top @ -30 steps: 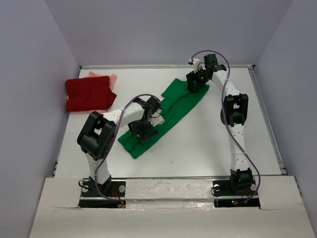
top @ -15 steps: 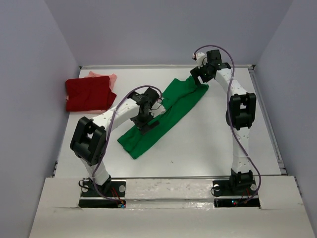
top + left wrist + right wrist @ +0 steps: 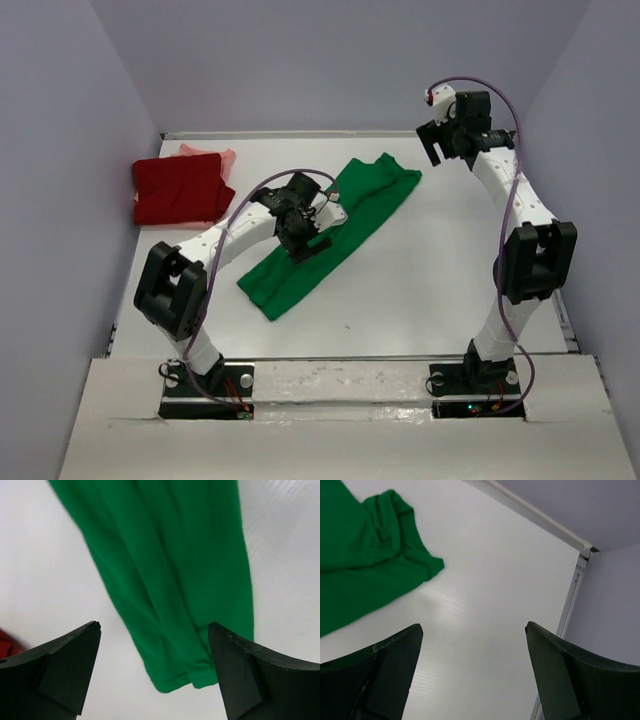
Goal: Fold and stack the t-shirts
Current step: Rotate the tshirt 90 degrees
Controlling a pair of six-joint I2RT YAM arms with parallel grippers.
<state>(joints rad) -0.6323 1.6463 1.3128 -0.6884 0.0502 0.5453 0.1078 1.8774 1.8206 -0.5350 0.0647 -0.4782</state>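
The bright green t-shirt (image 3: 345,225) lies as a long folded strip running diagonally across the middle of the table. My left gripper (image 3: 305,238) hovers over its middle, open, nothing between its fingers. In the left wrist view the green t-shirt (image 3: 175,575) ends in a hem between the open left gripper (image 3: 154,627). My right gripper (image 3: 442,140) is raised to the right of the strip's far end, open and empty. The right wrist view has the green t-shirt (image 3: 360,555) at upper left, apart from the right gripper (image 3: 474,627). A folded dark red t-shirt (image 3: 180,190) rests on the salmon-pink t-shirt (image 3: 220,157) at far left.
A raised rail (image 3: 530,215) borders the table's right side and another runs along the back edge (image 3: 300,133); the rail (image 3: 572,595) is close to my right gripper. Grey walls enclose the table on three sides. A sliver of the red t-shirt (image 3: 5,641) shows in the left wrist view.
My right gripper has left the green t-shirt's far end, rising and swinging right toward the back corner. My left gripper has shifted a little up along the strip. The shirt lies still.
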